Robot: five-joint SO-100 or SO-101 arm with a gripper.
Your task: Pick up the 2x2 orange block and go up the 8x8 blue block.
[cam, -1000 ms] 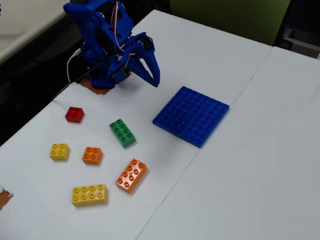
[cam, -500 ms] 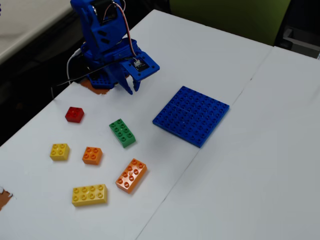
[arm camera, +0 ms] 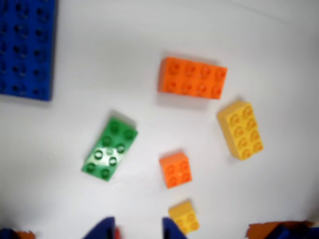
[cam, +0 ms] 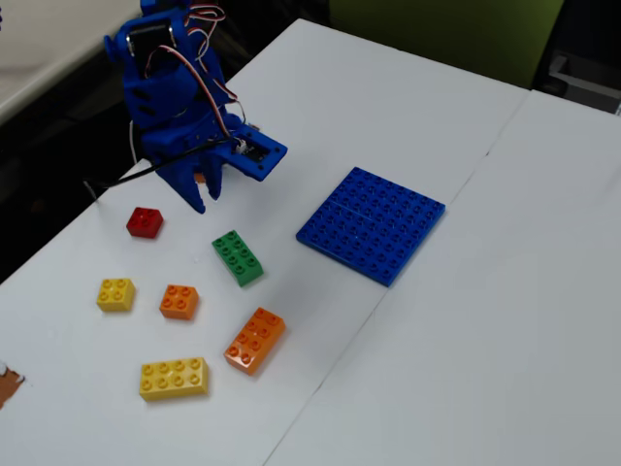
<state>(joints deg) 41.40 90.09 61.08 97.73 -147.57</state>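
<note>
Wrist view first: the small square orange plastic 2x2 block lies on the white table, above and just right of the blue gripper, whose two fingertips stand apart with a bit of a red brick showing between them, holding nothing. A small yellow four-stud brick sits just beside the right-hand fingertip, and a green eight-stud brick lies near on the left. A corner of the large flat blue 8x8 baseplate shows top left.

Fixed view next: the gripper hangs above the table near a small red brick, well apart from the orange 2x2 block; the baseplate lies off to the right.

Likely trouble: a descent from here could close on the red brick instead, or nudge it, since it lies closest to the fingertips.
</note>
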